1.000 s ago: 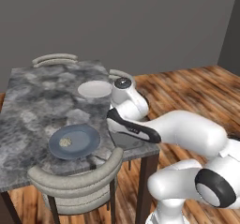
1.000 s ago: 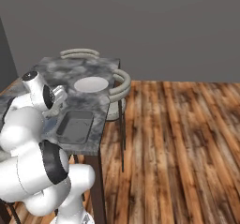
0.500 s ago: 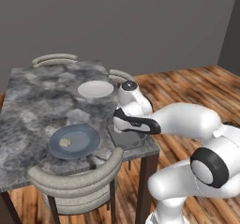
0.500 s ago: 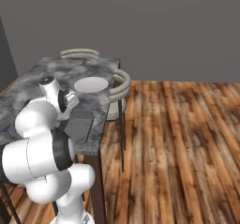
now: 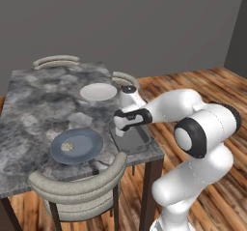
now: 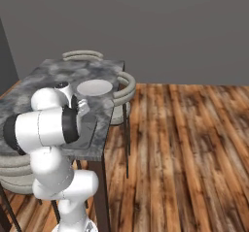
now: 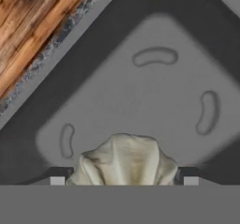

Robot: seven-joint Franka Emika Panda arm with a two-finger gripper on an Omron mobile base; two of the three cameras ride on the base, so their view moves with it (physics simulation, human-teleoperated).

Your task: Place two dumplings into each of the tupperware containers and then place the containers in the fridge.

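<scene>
My gripper [image 7: 123,181] is shut on a tan pleated dumpling [image 7: 124,162] and hangs above the dark grey tupperware container [image 7: 140,92]. That container [image 5: 134,139] sits at the table's near right corner, with my hand [image 5: 126,120] pointing down into it. Another dumpling [image 5: 67,146] lies on the round blue-grey plate [image 5: 91,145] to the container's left. From the right base view, the container [image 6: 91,131] shows beside my forearm. The fridge is out of view.
A round white plate [image 5: 98,91] lies further back on the marble table [image 5: 38,104]. Chairs stand at the near side [image 5: 77,186], the far side [image 5: 55,61] and the right side [image 5: 126,78]. The table edge and wooden floor [image 7: 28,26] lie close beside the container.
My hand has moved across to the grey container with the dumpling in it, while the elbow and upper arm have swung in closer to the table.
</scene>
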